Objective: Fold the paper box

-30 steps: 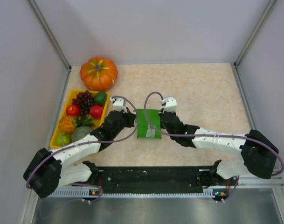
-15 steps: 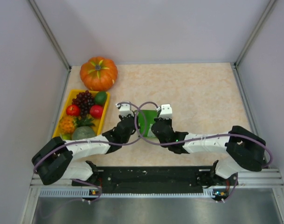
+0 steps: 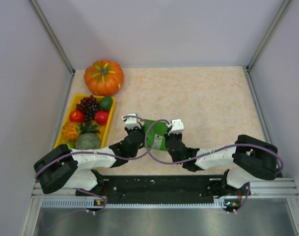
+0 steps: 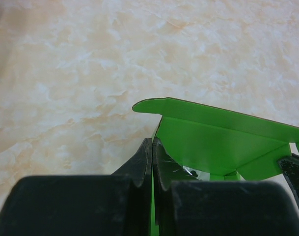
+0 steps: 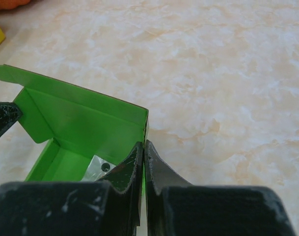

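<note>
The paper box (image 3: 155,133) is bright green card, partly folded up, with its walls raised, near the table's front middle. My left gripper (image 3: 139,133) is shut on its left wall, and my right gripper (image 3: 168,136) is shut on its right wall. In the left wrist view the pinched jaws (image 4: 152,142) hold a thin green edge, with the box (image 4: 223,142) opening to the right. From the right wrist, the gripper (image 5: 144,146) clamps the wall's corner, and the box (image 5: 80,123) spreads leftward with a shiny label inside.
An orange pumpkin (image 3: 104,77) sits at the back left. In front of it a yellow tray (image 3: 63,129) holds grapes, tomatoes, a lime and other fruit, close to the left arm. Grey walls close in both sides and the back.
Both arms have drawn back toward the near edge with the box between them. The box has come nearer and the two grippers stand about as far apart as before.
</note>
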`<state>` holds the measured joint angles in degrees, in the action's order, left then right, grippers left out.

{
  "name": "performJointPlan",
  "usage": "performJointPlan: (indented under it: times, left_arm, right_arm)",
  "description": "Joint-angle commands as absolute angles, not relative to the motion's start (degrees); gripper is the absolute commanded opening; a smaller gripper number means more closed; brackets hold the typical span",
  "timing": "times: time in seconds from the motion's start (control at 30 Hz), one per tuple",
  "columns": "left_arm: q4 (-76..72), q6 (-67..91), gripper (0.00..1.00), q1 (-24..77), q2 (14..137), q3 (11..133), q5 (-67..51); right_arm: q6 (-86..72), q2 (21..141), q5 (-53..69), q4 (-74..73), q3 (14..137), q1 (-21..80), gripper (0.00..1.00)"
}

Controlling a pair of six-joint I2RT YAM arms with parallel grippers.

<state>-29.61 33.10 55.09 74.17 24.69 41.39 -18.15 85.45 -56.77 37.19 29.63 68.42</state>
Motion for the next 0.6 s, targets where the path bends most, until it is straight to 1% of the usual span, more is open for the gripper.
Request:
performJointPlan:
  times: [0.0,0.2,0.37,0.57]
  left_arm:
    - [-36.83,35.07,0.0,57.48,72.86,23.82,41.66]
    - [-36.48,35.77,0.0,57.66,70.93,21.62,38.86]
    - [-29.54,40.68,0.0,57.66,70.75,22.06,37.01]
    - [-30.94,42.8,0.0,57.66,72.33,20.48,31.3]
  right_arm:
    - [-17.49,86.4,-54.23,44.21,30.32,71.19,0.0]
    - [-21.09,85.7,-54.14,39.99,29.98,71.98,0.0]
    - [-24.42,86.39,-48.7,38.77,29.53,72.16,0.0]
    - [-29.08,86.48,-45.36,35.33,29.18,72.51,0.0]
